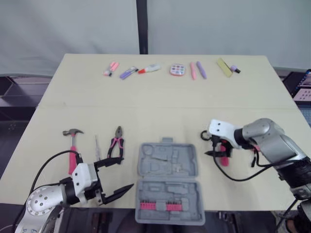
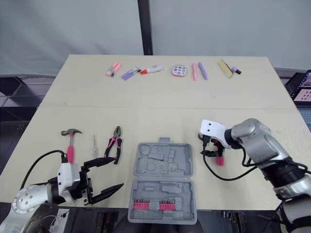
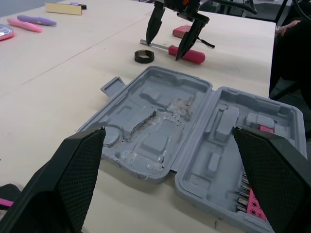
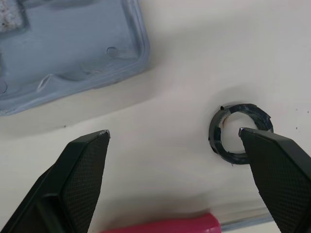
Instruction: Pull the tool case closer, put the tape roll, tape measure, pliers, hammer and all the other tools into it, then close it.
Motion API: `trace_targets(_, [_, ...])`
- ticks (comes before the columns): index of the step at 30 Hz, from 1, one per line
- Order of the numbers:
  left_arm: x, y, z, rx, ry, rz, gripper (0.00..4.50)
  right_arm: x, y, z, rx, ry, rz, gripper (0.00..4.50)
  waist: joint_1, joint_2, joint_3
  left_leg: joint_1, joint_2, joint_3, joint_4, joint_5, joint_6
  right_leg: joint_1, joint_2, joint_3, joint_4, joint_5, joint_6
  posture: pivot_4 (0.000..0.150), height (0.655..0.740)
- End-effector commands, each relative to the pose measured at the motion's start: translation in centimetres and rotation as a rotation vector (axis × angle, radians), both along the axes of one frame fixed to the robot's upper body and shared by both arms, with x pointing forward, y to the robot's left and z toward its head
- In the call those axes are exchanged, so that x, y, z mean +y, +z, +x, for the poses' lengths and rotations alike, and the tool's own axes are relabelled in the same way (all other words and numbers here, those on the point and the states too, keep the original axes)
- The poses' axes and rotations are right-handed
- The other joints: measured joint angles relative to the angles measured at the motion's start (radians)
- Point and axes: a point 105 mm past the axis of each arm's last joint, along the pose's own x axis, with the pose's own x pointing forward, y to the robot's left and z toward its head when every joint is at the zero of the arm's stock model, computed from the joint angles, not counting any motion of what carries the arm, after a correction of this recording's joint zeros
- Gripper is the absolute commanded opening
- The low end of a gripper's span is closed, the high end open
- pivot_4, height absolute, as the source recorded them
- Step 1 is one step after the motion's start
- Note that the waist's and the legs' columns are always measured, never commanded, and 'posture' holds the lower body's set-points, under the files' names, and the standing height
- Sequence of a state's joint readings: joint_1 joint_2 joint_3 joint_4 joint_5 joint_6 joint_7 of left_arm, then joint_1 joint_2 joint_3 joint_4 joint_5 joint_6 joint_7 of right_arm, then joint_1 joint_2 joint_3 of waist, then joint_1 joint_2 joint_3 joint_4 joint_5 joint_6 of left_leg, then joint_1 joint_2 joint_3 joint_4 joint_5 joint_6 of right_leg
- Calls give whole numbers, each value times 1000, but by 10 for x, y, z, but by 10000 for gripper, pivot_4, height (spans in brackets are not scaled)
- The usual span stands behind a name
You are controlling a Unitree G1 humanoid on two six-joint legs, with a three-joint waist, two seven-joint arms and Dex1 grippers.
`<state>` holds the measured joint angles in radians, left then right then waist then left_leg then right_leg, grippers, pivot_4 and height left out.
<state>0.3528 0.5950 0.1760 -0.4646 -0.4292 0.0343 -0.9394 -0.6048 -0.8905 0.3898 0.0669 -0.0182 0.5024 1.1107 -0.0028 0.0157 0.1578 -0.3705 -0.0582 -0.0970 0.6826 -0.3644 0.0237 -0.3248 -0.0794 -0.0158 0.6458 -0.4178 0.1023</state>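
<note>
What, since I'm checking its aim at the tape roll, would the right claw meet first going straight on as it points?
Probably bare table between the tool case and the tape roll; the open right claw points down there, one finger over the roll's rim, though depth is unclear.

The grey tool case [image 1: 167, 165] lies open and flat at the near edge of the table [image 1: 160, 111], its two moulded halves spread, with a pink strip of bits in the nearer half. To its left lie the pliers [image 1: 116, 141] with pink grips, a thin small screwdriver [image 1: 97, 148], and the hammer [image 1: 73, 153] with its pink handle, head at the far end. To the right of the case a black tape roll [image 4: 215, 135] lies flat, just beside a pink-handled screwdriver [image 3: 187, 53]
</note>
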Motion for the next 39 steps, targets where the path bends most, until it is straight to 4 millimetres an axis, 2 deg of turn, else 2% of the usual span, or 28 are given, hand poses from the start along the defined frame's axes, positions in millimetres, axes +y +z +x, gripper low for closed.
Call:
trace_targets(1, [-6, 6, -4, -27, -24, 9, 44873, 1, 4, 5, -9, 6, 5, 45000, 0, 0, 0, 0, 0, 0, 0, 0, 0, 0, 0, 0, 0, 0, 0, 1500, 7134])
trace_targets(21, [2, 1, -6, -19, 3, 35, 44873, 6, -11, 24, 11, -66, 54, 45000, -1, 0, 0, 0, 0, 0, 0, 0, 0, -1, 0, 0, 1, 0, 0, 1500, 7134])
trace_targets(25, [3, 1, -6, -19, 5, 37, 45000, 5, -12, 24, 16, -76, 51, 32405, -1, 0, 0, 0, 0, 0, 0, 0, 0, -1, 0, 0, 1, 0, 0, 1500, 7134])
trace_targets(31, [2, 2, -5, -19, 5, 34, 45000, 2, -14, 24, 18, -92, 46, 345, -1, 0, 0, 0, 0, 0, 0, 0, 0, -1, 0, 0, 1, 0, 0, 1500, 7134])
trace_targets(35, [2, 3, -5, -18, 6, 24, 45000, 1, -14, 24, 16, -95, 47, 345, -1, 0, 0, 0, 0, 0, 0, 0, 0, -1, 0, 0, 1, 0, 0, 1500, 7134])
trace_targets(39, [0, 6, -2, -6, 7, -1, 45000, -1, -2, 26, -23, -109, 79, 345, -1, 0, 0, 0, 0, 0, 0, 0, 0, -1, 0, 0, 1, 0, 0, 1500, 7134])
